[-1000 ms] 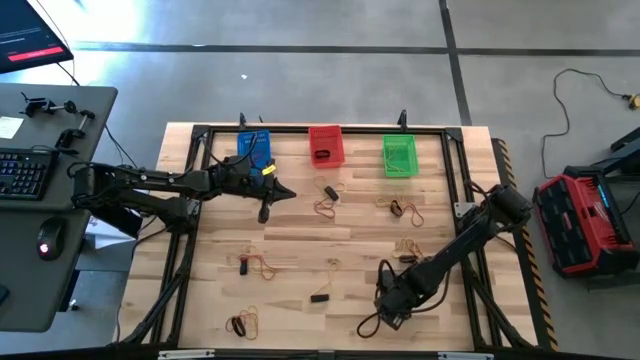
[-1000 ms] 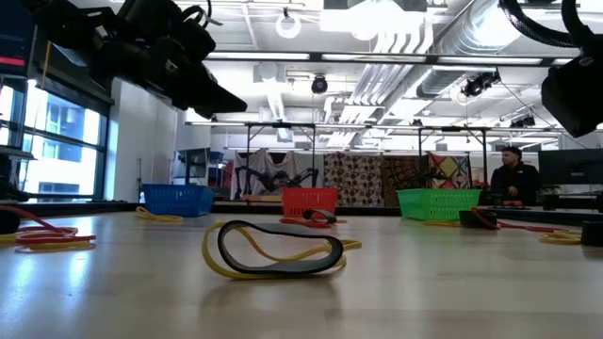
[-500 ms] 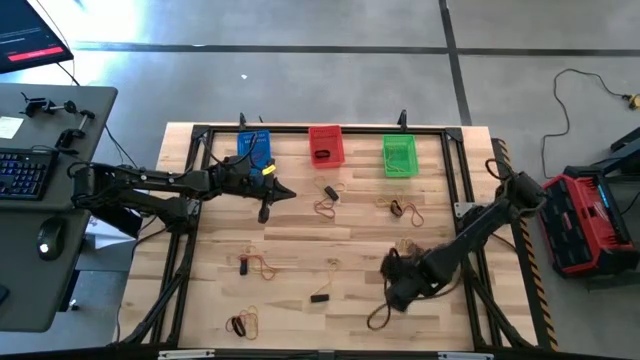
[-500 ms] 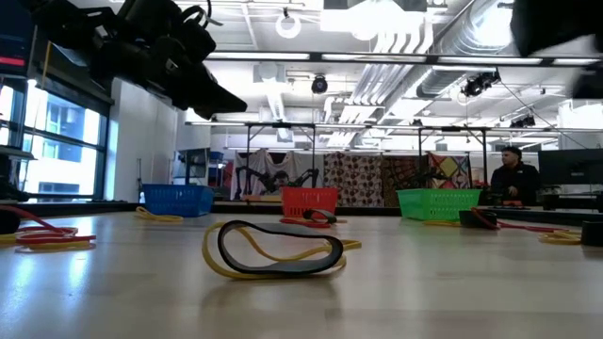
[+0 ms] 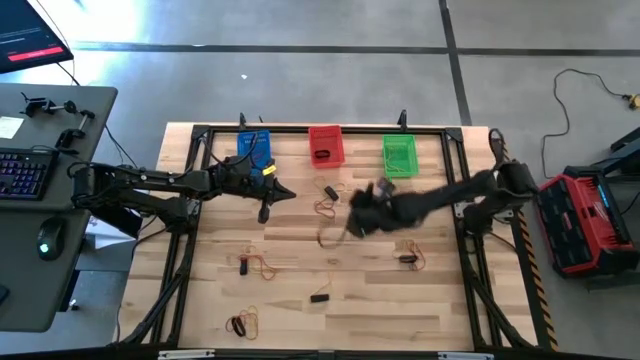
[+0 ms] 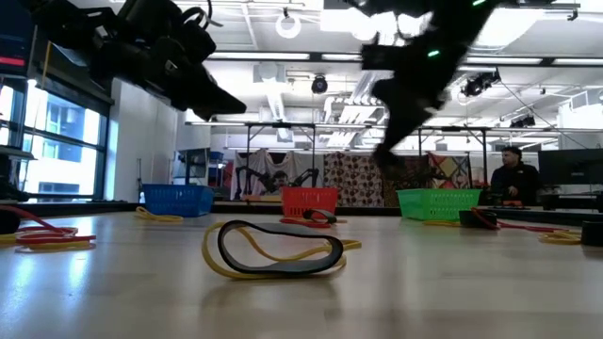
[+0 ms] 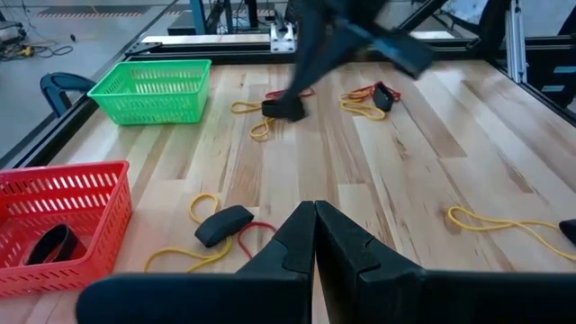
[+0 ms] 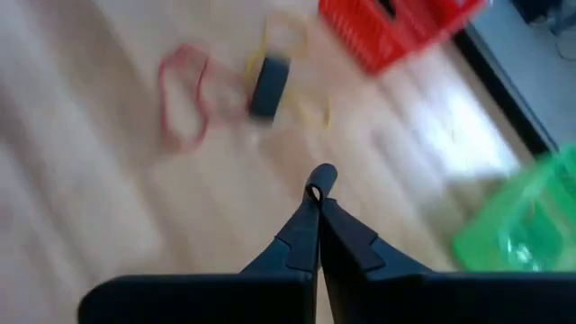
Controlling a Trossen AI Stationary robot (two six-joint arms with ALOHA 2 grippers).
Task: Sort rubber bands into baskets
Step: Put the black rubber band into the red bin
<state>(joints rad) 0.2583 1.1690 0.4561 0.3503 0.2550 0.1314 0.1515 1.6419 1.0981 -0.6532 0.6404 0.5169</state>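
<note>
Three baskets stand in a row at the table's far edge: blue point(image 5: 254, 146), red point(image 5: 326, 145) and green point(image 5: 400, 156). Rubber bands lie scattered on the wood, among them a red, yellow and black cluster point(image 5: 326, 200) and a black-and-yellow one point(image 6: 273, 250) near the low camera. My right gripper point(image 5: 351, 228) is over the table's middle, blurred, shut on a thin rubber band point(image 5: 326, 239). My left gripper point(image 5: 289, 193) hovers shut and empty near the blue basket, its fingers together point(image 7: 315, 212). My right gripper pinches the thin band between its two fingertips. A small loop of the band point(image 8: 321, 175) sticks out just past the tips. The fingers slant down toward the table's left. The arm's own cable loops below and left of the gripper.
A black band point(image 7: 50, 245) lies inside the red basket. More bands lie at the near left point(image 5: 243, 322), left of centre point(image 5: 255, 265) and right of centre point(image 5: 405, 210). A dark frame point(image 5: 462, 180) borders the table. A person point(image 6: 513, 179) sits far behind it.
My right gripper has swung fast from the table's near right part up and toward the far edge and the middle, turning as it went. It stays shut, and the thin band has come off the table with it, held at the fingertips.
</note>
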